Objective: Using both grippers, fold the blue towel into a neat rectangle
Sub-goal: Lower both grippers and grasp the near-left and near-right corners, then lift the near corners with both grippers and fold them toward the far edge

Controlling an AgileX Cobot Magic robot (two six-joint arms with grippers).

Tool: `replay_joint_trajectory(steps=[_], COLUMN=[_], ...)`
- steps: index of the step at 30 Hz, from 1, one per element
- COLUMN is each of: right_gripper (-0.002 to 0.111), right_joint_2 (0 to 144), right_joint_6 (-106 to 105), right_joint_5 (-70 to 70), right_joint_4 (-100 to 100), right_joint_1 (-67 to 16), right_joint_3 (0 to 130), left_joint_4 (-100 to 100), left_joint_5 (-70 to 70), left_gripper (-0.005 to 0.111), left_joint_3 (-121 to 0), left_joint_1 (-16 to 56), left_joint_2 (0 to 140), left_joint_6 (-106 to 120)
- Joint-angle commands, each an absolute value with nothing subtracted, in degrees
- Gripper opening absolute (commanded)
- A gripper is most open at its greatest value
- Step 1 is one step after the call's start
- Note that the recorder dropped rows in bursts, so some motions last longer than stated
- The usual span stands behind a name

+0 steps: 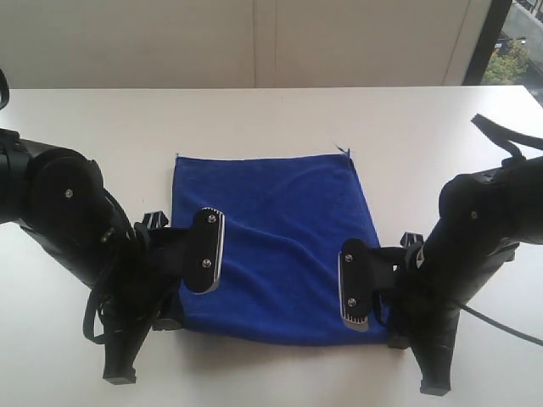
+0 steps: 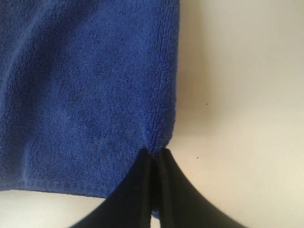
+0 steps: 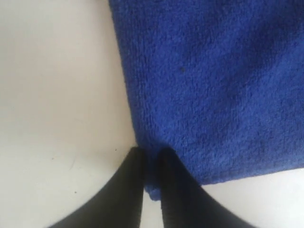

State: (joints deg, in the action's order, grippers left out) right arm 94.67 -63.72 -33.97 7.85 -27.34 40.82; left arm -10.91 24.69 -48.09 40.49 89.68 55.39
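Observation:
The blue towel (image 1: pixel 271 237) lies spread flat on the white table (image 1: pixel 407 127), with a soft crease across its middle. My left gripper (image 1: pixel 167 320) sits low at the towel's near left corner. In the left wrist view its jaws (image 2: pixel 156 154) are pressed together on the corner of the towel (image 2: pixel 85 85). My right gripper (image 1: pixel 395 339) is at the near right corner. In the right wrist view, the gripper (image 3: pixel 151 154) stands nearly closed, with the corner of the towel (image 3: pixel 213 85) pinched in the thin gap between the black fingers.
Bare white tabletop surrounds the towel on all sides. A pale wall (image 1: pixel 254 42) runs behind the table's far edge, and a dark window frame (image 1: pixel 488 42) stands at the back right. Both bulky black arms crowd the near edge.

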Motion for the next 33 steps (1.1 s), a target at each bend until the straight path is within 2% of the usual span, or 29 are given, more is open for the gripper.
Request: replay_joint_trajectory(steps=[1,8,18,26,33], right_gripper=[0.0,0.0,0.0,0.0,0.0], right_joint_2=[94.75,92.83,79.38,74.38,74.49], right_joint_6=[-64.62,-64.05,-61.01,-57.83,-46.4], right_joint_5=[-34.07,-35.93,-46.2,-37.85,-31.66], right_joint_4=[7.51,7.51,11.34,11.71,1.82], right_joint_1=[-27.4,-27.4,-27.4,-27.4,-27.4], right_joint_3=[40.49,40.49,40.49,40.59,43.57], left_joint_4=[-11.51,-11.51,-11.51,-9.03,7.26], left_joint_5=[25.57,27.24,34.55,30.72,30.24], left_gripper=[0.0,0.0,0.0,0.0,0.0], left_joint_3=[-47.77,-47.77,-48.09,-48.72,-54.98], left_joint_1=[40.71,40.71,40.71,40.71,40.71], left_joint_2=[89.57,89.43,83.93,82.62,82.62], left_joint_6=[55.5,55.28,48.21,42.01,23.57])
